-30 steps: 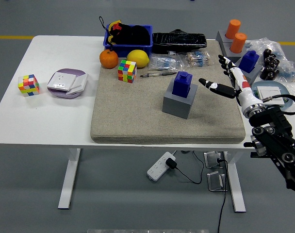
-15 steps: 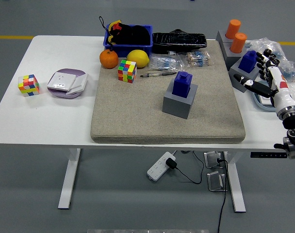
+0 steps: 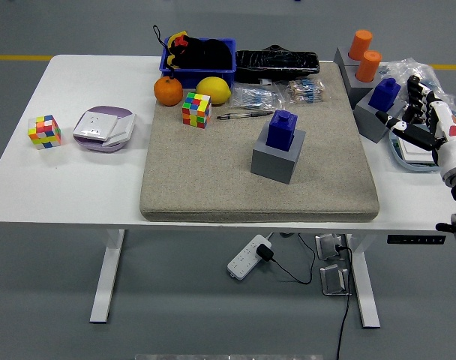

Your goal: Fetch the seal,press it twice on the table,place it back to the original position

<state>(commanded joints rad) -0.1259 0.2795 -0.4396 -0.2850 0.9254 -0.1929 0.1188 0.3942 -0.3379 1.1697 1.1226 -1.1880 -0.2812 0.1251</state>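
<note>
White tabletop [image 3: 78,180]; blue seal [image 3: 281,128] on grey base [image 3: 277,155], rigid, light; pinch upper knob. Right robot hand [image 3: 423,120] spread, empty.

Two blue seals [image 3: 282,129] [image 3: 385,94], two orange seals [image 3: 361,44] [image 3: 369,66], two cubes [image 3: 196,109] [image 3: 44,130], one orange [image 3: 168,91], one lemon [image 3: 213,90], one bin [image 3: 199,67].
</note>
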